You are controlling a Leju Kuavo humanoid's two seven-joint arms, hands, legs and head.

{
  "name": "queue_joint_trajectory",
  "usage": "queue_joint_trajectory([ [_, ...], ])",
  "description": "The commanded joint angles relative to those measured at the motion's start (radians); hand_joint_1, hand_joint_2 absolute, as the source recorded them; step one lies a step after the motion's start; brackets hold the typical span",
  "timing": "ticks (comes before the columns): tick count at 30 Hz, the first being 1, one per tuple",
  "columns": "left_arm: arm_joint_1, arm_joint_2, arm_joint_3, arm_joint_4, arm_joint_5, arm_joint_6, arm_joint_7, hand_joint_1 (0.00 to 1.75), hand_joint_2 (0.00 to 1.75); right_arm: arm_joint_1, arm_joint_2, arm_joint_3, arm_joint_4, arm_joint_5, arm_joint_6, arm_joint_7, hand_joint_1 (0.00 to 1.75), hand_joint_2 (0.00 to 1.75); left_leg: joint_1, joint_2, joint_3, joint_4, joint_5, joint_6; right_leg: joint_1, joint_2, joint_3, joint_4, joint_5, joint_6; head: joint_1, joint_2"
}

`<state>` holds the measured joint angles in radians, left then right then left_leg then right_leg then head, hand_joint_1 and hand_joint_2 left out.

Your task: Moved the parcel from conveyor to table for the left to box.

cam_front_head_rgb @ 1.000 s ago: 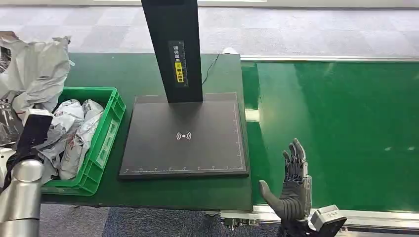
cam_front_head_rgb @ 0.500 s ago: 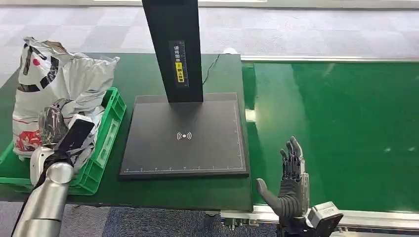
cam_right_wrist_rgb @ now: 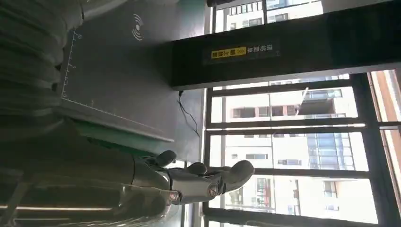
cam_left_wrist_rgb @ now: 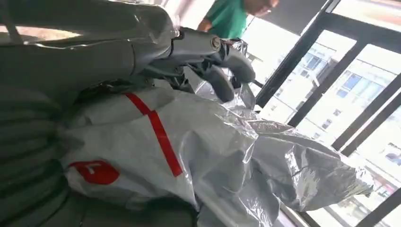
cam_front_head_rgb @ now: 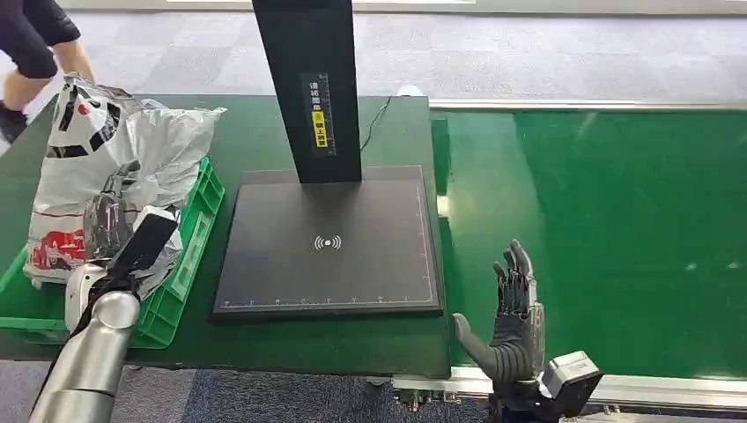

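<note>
Silver parcel [cam_front_head_rgb: 106, 167] gripped in left hand [cam_front_head_rgb: 110, 220] over green crate [cam_front_head_rgb: 181, 264], right hand [cam_front_head_rgb: 515, 322] fingers spread, holding nothing, conveyor [cam_front_head_rgb: 617, 229] just beyond.

Left hand [cam_left_wrist_rgb: 208, 56] fingers curled over crinkled silver-white parcel [cam_left_wrist_rgb: 189, 151] with red markings, windows behind

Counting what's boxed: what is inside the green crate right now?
The grey parcel, gripped by the left robot hand, hangs over the green crate and covers most of it; anything beneath is hidden.
</note>
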<state>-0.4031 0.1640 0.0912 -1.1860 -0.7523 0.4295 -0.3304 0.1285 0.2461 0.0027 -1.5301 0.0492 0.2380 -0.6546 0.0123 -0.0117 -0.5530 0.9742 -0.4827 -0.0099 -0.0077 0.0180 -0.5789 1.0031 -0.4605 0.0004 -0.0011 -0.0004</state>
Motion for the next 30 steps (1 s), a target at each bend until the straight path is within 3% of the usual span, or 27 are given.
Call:
queue_joint_trajectory([
  [1,-0.006,-0.013,0.01,0.004,0.024,0.001,-0.01,0.0,1.75,-0.025,-0.03,0.02,0.063,-0.007,-0.026,0.0,0.0,1.75,0.0,0.001,0.001,-0.001,0.0,0.001,0.001,-0.002,0.002,-0.002,0.0,0.0,0.0,0.0],
  [9,0.002,-0.029,0.032,-0.055,0.042,0.018,-0.022,0.0,1.75,-0.025,-0.033,0.028,0.071,-0.015,-0.04,-0.005,0.0,1.75,0.0,0.0,0.001,0.0,0.0,0.0,0.001,-0.001,0.001,-0.001,0.0,0.0,0.0,0.0],
  [14,0.055,-0.049,0.063,-0.224,0.103,0.032,-0.051,0.0,1.75,-0.014,-0.023,0.025,0.056,-0.014,-0.045,-0.004,0.0,1.75,0.0,0.001,0.0,0.0,0.0,0.001,0.001,0.0,0.001,-0.001,0.0,0.0,0.0,0.0],
  [20,0.071,-0.025,0.079,-0.349,0.136,0.008,-0.053,0.0,1.75,-0.023,-0.024,0.018,0.072,-0.008,-0.04,0.0,0.0,1.75,0.001,0.002,0.0,0.0,0.0,0.001,0.001,-0.001,0.0,-0.001,0.0,0.0,0.0,0.0],
  [30,-0.018,0.002,0.044,-0.328,0.145,-0.032,-0.041,0.0,1.75,-0.028,-0.029,0.021,0.075,-0.005,-0.043,0.0,0.0,1.75,0.001,-0.001,-0.001,0.0,0.0,0.0,0.001,-0.003,0.0,-0.001,0.0,0.0,0.0,0.0],
])
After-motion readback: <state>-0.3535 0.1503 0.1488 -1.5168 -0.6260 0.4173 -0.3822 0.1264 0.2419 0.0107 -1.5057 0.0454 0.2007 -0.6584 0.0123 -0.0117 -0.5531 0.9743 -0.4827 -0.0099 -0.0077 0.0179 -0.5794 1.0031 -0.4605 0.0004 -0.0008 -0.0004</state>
